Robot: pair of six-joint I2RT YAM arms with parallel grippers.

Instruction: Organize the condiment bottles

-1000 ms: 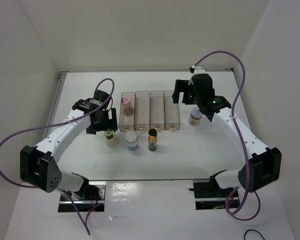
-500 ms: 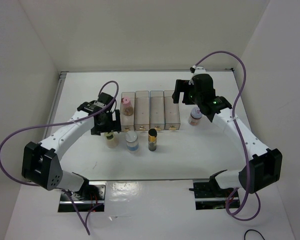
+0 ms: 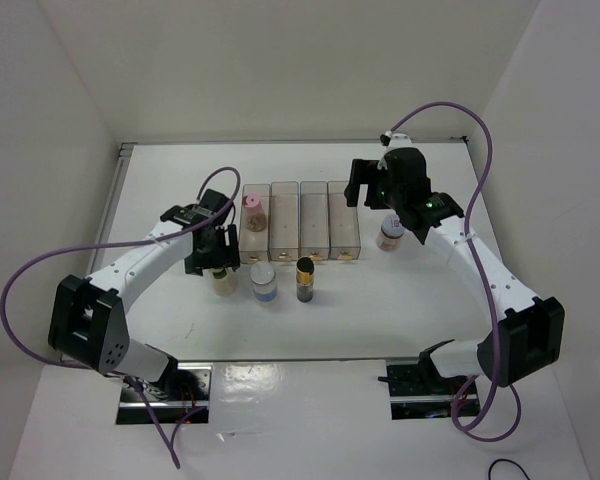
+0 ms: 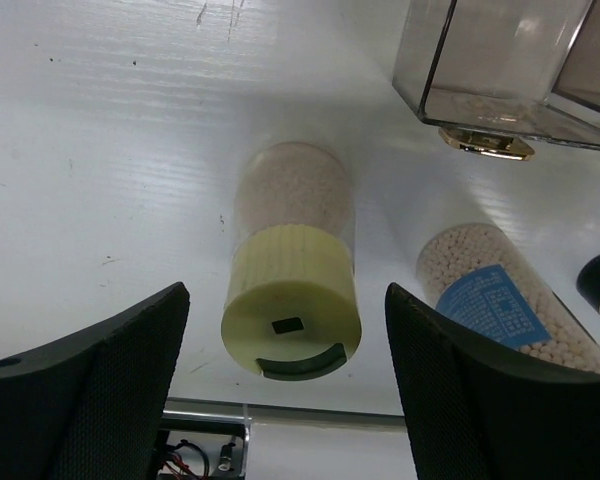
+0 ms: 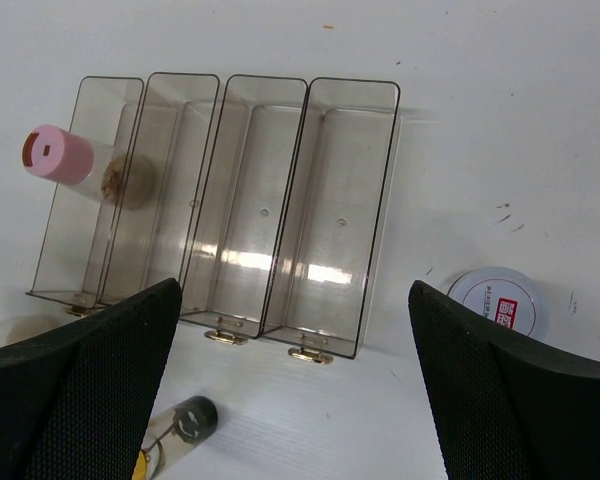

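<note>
Jars: five. The pink-capped jar (image 3: 251, 208) stands in the leftmost bin. The yellow-green jar (image 4: 292, 260), blue-white jar (image 3: 264, 282) and dark jar (image 3: 304, 278) line up before the bins, with the lavender jar (image 3: 389, 236) to their right.
Bins: four clear bins (image 3: 315, 225), side by side.
Hidden: lavender jar partly behind the right arm (image 3: 460, 240).
Look: yellow-green jar has a ribbed cap and pale granules.
Left gripper (image 4: 285, 300): spread around that cap, gaps on both sides.
Right gripper (image 5: 292, 300): wide apart, holding nothing.

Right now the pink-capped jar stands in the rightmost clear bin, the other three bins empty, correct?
No: the pink-capped jar stands in the leftmost bin, as the top external view shows; the other three bins are empty.
</note>
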